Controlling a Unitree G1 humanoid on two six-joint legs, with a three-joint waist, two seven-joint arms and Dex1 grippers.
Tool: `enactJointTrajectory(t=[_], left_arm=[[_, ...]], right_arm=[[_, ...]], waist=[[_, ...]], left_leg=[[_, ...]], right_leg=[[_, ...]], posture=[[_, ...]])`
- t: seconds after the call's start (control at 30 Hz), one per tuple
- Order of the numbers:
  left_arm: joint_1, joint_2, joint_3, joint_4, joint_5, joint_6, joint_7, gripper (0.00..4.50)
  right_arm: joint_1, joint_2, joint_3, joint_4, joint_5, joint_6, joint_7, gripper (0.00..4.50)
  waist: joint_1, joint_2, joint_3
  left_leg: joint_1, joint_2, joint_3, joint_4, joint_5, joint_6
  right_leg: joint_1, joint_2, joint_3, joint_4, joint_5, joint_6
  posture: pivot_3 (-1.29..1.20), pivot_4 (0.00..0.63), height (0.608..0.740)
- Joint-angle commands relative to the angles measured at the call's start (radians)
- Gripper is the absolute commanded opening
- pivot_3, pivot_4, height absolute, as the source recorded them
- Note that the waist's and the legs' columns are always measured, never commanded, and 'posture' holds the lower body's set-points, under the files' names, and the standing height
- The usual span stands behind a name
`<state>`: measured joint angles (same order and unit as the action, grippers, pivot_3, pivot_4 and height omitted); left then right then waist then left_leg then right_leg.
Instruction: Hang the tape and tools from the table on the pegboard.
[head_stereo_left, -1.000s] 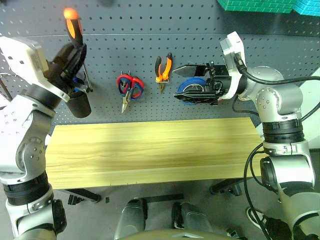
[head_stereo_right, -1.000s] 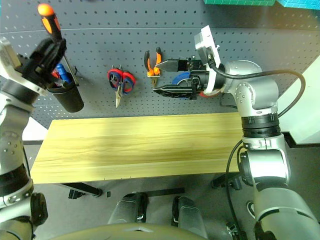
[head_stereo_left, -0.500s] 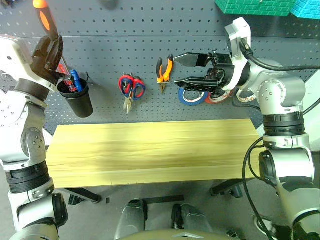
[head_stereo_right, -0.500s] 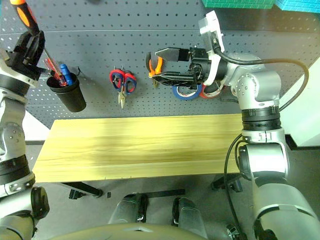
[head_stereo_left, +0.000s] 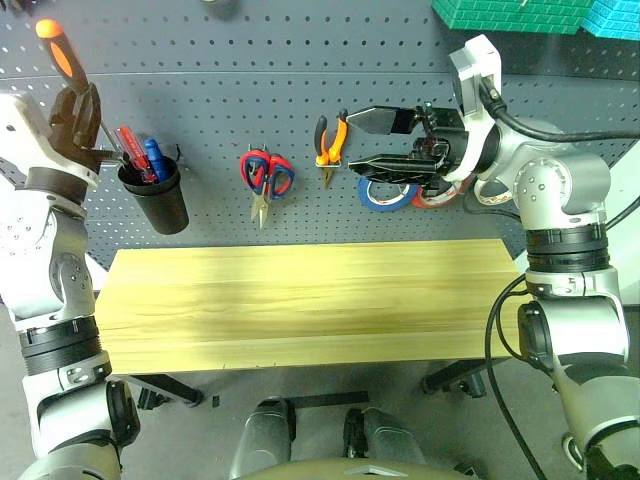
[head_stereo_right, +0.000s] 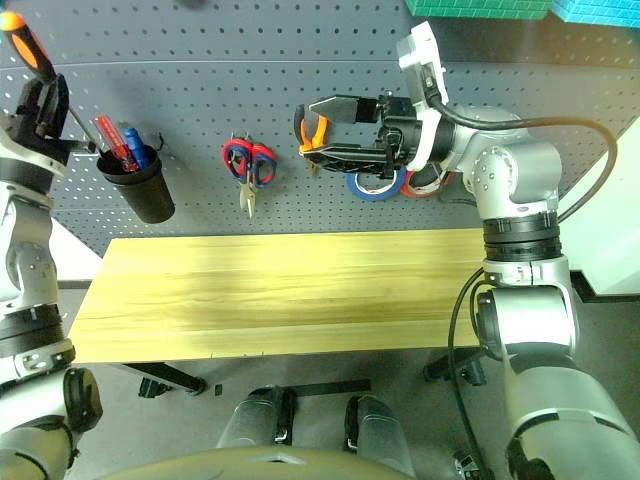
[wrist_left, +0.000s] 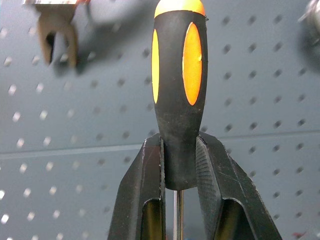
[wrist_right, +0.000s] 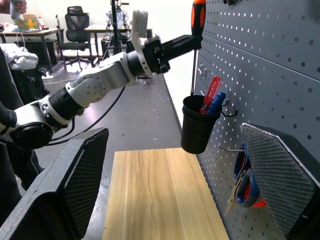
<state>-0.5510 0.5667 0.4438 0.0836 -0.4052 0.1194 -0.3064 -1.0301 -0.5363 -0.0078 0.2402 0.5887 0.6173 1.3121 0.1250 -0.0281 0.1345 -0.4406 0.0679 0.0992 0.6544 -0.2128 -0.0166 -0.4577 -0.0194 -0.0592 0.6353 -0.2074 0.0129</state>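
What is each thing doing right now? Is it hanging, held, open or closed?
Screwdriver: upright, held by left tool.
Right tool: open, holding nothing.
Pliers: hanging on pegboard.
Red-handled scissors: hanging, closed.
Blue tape roll: hanging.
Black cup: hanging, holding screwdrivers.

Your left gripper (head_stereo_left: 78, 105) sits at ten o'clock, pointing up, fingers clamped on the screwdriver (head_stereo_left: 62, 62). Your right gripper (head_stereo_left: 372, 141) reaches toward nine o'clock from the right, jaws spread wide, holding nothing.
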Motion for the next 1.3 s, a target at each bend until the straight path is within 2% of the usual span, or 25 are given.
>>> enactJointTrajectory(t=[0.03, 0.37, 0.57, 0.7, 0.77, 0.97, 1.03, 1.1, 1.3], left_arm=[[-0.018, 0.004, 0.006, 0.011, 0.012, -0.049, -0.006, 0.48], [-0.004, -0.037, -0.023, 0.114, 0.026, -0.052, -0.013, 0.48], [-0.017, -0.041, -0.025, 0.13, 0.031, -0.057, 0.008, 2.48], [0.018, -0.015, -0.058, 0.071, 0.072, -0.081, -0.016, 3.81], [0.029, -0.025, -0.036, 0.019, 0.032, -0.046, -0.009, 4.49], [0.145, -0.003, 0.005, -0.207, -0.077, 0.095, -0.038, 4.49], [0.228, 0.03, 0.001, -0.283, -0.095, 0.122, -0.1, 4.49], [0.305, 0.038, 0.024, -0.326, -0.176, 0.131, -0.195, 4.49], [0.517, 0.084, 0.038, -0.351, -0.239, 0.105, -0.437, 4.49]], right_arm=[[-0.017, 0.001, -0.012, -0.027, 0.005, -0.015, -0.002, 4.5], [-0.003, -0.007, -0.01, -0.048, -0.002, -0.012, -0.014, 4.5], [0.014, -0.014, -0.013, -0.071, 0.0, -0.007, -0.021, 4.5], [0.022, -0.019, -0.018, -0.083, 0.005, -0.002, -0.026, 4.5], [0.03, -0.024, -0.02, -0.09, 0.007, 0.0, -0.027, 4.5], [0.077, -0.052, -0.03, -0.119, 0.022, 0.034, -0.029, 4.5], [0.112, -0.059, -0.032, -0.14, 0.03, 0.051, -0.037, 4.5], [0.162, -0.066, -0.025, -0.17, 0.028, 0.051, -0.039, 4.5], [0.262, -0.043, -0.032, -0.164, -0.013, -0.023, -0.102, 4.5]], waist=[[0.0, 0.0, 0.0], [0.0, 0.0, -0.001], [-0.001, 0.0, -0.001], [-0.001, 0.0, -0.001], [-0.002, 0.0, -0.001], [-0.002, 0.0, -0.001], [-0.005, 0.0, -0.001], [-0.006, 0.0, -0.001], [-0.005, 0.0, -0.001]], left_leg=[[0.0, 0.0, 0.0, 0.0, 0.0, 0.0], [0.0, 0.0, 0.0, 0.003, 0.0, 0.0], [0.0, 0.001, 0.0, 0.007, 0.0, 0.0], [0.0, 0.001, 0.001, 0.009, 0.0, 0.0], [0.0, 0.001, 0.001, 0.009, 0.0, 0.0], [0.0, 0.001, 0.001, 0.009, 0.0, 0.0], [0.0, 0.001, 0.002, 0.009, 0.0, 0.0], [0.0, 0.001, 0.002, 0.009, 0.0, 0.0], [0.001, 0.001, 0.002, 0.009, -0.002, -0.003]], right_leg=[[0.0, 0.0, 0.0, 0.0, 0.0, 0.0], [0.0, 0.0, 0.0, 0.001, 0.001, 0.0], [0.0, 0.0, 0.0, 0.006, 0.001, 0.0], [-0.001, -0.001, 0.001, 0.01, 0.001, 0.0], [-0.001, -0.001, 0.001, 0.01, 0.002, -0.001], [-0.002, -0.001, 0.001, 0.01, 0.002, -0.002], [-0.002, -0.002, 0.002, 0.01, 0.002, -0.002], [-0.002, -0.001, 0.002, 0.01, 0.002, -0.002], [-0.003, -0.001, 0.002, 0.009, -0.001, -0.006]], posture=[[0.26, 0.051, 0.74], [0.25, 0.052, 0.74], [0.24, 0.052, 0.74], [0.23, 0.052, 0.74], [0.23, 0.052, 0.74], [0.24, 0.056, 0.74], [0.24, 0.058, 0.74], [0.25, 0.06, 0.74], [0.24, 0.07, 0.74]])
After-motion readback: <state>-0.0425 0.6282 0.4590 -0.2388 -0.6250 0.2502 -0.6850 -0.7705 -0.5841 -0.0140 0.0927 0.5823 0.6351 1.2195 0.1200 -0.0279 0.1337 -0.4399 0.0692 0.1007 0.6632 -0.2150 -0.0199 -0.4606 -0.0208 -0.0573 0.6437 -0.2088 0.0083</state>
